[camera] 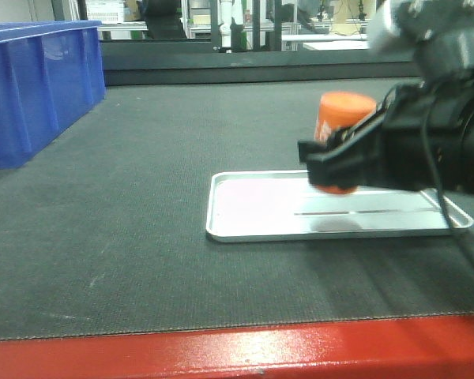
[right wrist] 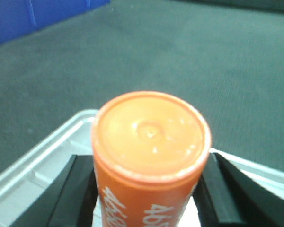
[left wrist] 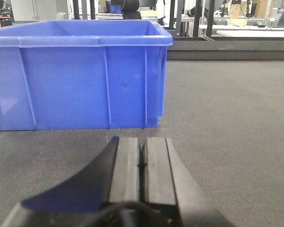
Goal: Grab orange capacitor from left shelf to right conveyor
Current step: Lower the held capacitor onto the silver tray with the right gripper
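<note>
Exterior front-facing view: right fingers (camera: 332, 162) clamped on the upright orange capacitor (camera: 345, 114) just above the silver tray (camera: 221, 225) on the right conveyor (camera: 126, 237), left fingers (left wrist: 128, 165) together; best lowered level, released once seated.

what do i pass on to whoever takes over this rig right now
Left gripper: shut, empty, low over the right conveyor, near the blue bin.
Right gripper: shut on the orange capacitor, which is upright and held above the silver tray lying on the conveyor.
Done: the capacitor is off the left shelf (out of view) and over the conveyor.
Left: lower it, probably onto the tray below, open the jaws and withdraw.
</note>
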Tool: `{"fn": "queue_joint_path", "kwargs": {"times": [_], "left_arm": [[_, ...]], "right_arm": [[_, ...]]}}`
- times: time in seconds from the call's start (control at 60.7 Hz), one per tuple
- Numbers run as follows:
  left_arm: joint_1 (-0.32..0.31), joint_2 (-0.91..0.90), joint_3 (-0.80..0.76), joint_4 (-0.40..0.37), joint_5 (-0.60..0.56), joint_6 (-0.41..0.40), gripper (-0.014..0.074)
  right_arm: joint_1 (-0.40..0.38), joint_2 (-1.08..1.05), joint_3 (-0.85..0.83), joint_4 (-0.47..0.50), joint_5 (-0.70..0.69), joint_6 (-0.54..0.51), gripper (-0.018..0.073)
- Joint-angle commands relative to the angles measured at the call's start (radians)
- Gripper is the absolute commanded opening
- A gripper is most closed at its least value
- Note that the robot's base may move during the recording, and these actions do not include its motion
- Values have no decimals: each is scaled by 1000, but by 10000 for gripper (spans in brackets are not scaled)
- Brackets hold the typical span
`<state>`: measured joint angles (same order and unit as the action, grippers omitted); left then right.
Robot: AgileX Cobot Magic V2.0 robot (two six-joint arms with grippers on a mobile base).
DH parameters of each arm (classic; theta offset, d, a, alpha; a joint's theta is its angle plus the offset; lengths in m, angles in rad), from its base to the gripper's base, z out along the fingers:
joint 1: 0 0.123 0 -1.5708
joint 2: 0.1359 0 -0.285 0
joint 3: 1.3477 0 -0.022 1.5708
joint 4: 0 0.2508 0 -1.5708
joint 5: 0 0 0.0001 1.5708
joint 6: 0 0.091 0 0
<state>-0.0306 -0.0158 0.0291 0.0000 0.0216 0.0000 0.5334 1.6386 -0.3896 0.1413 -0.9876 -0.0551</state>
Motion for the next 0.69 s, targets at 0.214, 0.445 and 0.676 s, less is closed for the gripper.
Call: {"fn": "queue_joint_path", "kwargs": {"times": [0.214,0.445,0.676], "left_arm": [[2,-11,-4,-6,-83,0,-105],[2,-11,-4,-6,-83,0,-105],[2,-11,-4,-6,-83,0,-105]], "right_arm": [[-4,-3,-29,17,-194,21,455],[-4,-3,-29,35,-172,20,494],[-4,-3,-29,35,-134,20,494]]}}
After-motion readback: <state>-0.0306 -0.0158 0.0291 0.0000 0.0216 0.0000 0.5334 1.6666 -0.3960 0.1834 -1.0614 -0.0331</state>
